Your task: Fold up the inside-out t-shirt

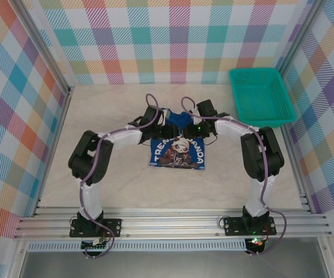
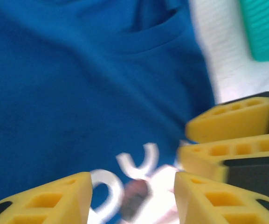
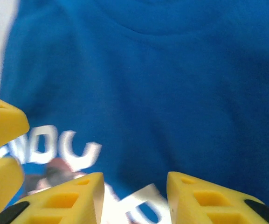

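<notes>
Left fingers (image 2: 45, 198), right fingers (image 3: 204, 196) apart, empty, over t-shirt (image 1: 177, 153); teal basket (image 1: 262, 95) well aside.

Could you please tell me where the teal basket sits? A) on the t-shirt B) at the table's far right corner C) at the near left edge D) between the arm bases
B: the teal basket sits in the far right corner, apart from the t-shirt lying nearer the middle.

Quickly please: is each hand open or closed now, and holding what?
Left hand: open above the blue t-shirt, holding nothing.
Right hand: open above the blue t-shirt, holding nothing.
</notes>
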Available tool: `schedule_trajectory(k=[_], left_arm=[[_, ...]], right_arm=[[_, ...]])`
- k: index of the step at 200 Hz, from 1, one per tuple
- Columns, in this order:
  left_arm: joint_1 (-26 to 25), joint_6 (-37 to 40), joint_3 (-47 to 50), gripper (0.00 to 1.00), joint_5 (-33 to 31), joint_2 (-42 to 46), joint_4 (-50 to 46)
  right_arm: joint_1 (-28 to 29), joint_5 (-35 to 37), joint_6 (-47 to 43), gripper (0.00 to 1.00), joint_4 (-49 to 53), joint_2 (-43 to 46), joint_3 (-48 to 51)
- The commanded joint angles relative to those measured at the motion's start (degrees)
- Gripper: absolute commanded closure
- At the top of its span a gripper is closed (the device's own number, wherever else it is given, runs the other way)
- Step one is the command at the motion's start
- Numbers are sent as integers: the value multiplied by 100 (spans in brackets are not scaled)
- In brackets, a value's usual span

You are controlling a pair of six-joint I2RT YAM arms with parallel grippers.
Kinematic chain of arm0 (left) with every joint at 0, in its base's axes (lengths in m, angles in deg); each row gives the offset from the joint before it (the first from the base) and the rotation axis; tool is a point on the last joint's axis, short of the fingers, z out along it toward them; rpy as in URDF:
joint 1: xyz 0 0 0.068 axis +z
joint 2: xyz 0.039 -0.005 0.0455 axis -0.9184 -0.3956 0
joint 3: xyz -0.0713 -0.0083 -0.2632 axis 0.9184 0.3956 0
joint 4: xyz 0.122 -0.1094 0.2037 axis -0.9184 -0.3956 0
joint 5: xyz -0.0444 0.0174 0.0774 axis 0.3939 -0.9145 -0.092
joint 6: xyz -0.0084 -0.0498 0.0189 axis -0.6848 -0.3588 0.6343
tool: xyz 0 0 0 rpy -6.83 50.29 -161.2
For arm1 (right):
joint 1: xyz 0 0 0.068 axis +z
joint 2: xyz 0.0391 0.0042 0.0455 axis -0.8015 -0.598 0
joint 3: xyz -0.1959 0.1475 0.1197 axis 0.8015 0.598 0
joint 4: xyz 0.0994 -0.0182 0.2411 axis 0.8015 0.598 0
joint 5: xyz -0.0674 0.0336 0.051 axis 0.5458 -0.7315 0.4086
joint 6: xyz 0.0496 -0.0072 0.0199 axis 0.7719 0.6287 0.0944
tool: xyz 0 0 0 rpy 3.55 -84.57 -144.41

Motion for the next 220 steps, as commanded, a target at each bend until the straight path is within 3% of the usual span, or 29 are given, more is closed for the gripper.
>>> schedule_trajectory(k=[1,30,56,96,123,153,170,220], left_arm=[[156,106,-91,54,-367,-177,-409],[140,78,733,56,-414,316,-559],[-44,-125,1652,54,-343,1216,-487],[203,-98,1522,45,-1113,2032,-498],[812,-173,895,41,-1166,1469,-464],[1233,109,-298,29,-642,292,-910],[1307,238,-814,25,-346,-169,-1130],[1284,422,-1327,23,266,-777,-1365]], right_arm=[[-138,-266,177,64,101,-261,-238],[-147,-374,232,66,400,-80,213],[-66,-817,353,65,366,617,963],[-99,-446,72,54,448,1314,681],[-455,102,-1,47,360,787,71],[-683,154,-16,41,502,-98,-766],[-683,-86,-17,34,624,-473,-1110],[-671,-595,36,30,624,-956,-1233]])
